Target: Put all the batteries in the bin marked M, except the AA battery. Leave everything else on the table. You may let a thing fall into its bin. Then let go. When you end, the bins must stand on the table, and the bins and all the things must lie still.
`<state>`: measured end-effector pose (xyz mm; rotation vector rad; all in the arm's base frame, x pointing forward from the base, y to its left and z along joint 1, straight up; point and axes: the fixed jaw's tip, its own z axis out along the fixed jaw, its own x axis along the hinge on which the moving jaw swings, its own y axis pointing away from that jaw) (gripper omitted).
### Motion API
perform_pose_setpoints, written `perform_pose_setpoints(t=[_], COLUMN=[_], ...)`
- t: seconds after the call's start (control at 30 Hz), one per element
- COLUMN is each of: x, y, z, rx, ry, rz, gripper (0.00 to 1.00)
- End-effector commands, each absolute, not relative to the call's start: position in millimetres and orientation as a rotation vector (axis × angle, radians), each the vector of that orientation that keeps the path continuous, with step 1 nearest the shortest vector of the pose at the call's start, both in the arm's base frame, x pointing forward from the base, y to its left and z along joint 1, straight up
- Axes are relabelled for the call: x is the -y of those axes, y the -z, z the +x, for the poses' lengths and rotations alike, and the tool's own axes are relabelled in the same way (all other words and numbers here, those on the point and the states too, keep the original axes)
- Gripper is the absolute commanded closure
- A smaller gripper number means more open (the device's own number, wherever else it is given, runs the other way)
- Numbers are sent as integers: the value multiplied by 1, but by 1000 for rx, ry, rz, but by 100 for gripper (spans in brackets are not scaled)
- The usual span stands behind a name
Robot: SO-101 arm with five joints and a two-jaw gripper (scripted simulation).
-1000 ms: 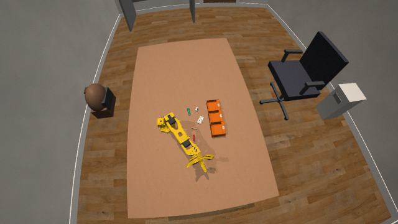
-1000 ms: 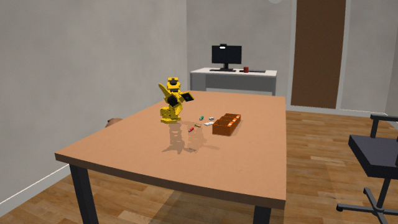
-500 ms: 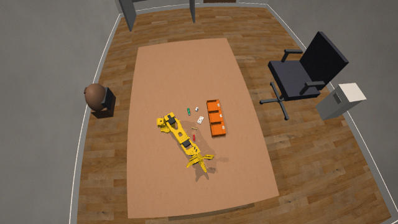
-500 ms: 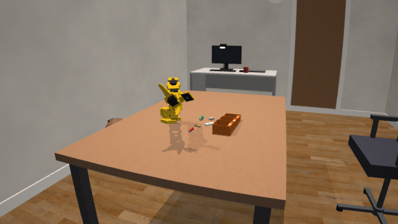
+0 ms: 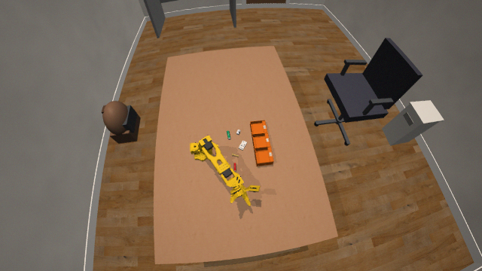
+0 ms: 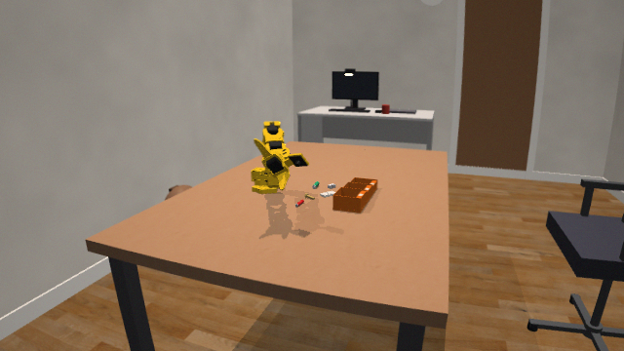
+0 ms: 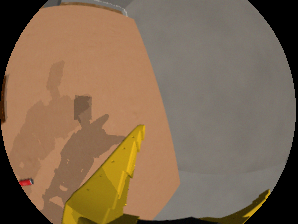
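Note:
My yellow arm reaches from its base (image 5: 197, 148) towards the near side of the table. Its gripper (image 5: 245, 193) (image 6: 293, 161) (image 7: 193, 196) is open and empty, held up above the table top. A small red cylinder (image 5: 234, 165) (image 6: 299, 203) (image 7: 25, 181) lies on the table beside the arm. A brass-coloured piece (image 5: 235, 155) (image 6: 309, 196), a white flat block (image 5: 242, 144) (image 6: 327, 194), a green battery (image 5: 228, 135) (image 6: 316, 184) and a small grey-white piece (image 5: 238, 132) (image 6: 331, 185) lie between the arm and a row of three orange bins (image 5: 261, 142) (image 6: 356, 194). The bin marks are too small to read.
The brown table (image 5: 226, 83) (image 6: 390, 253) has its near edge in the wrist view (image 7: 153, 96). An office chair (image 5: 369, 90) (image 6: 590, 244) stands to the right of the table. A desk with a monitor (image 6: 355, 85) stands at the back wall.

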<state>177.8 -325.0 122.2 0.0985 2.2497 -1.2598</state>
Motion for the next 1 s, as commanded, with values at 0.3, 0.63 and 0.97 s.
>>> perform_pose_setpoints(t=[0.3,0.63,0.97], x=[267,237,210], y=[-128,-103,-83], z=[199,198,193], rx=[-2362,-2500,-2599], ry=[1154,997,856], rz=[-245,-411,-561], gripper=[0,0,0])
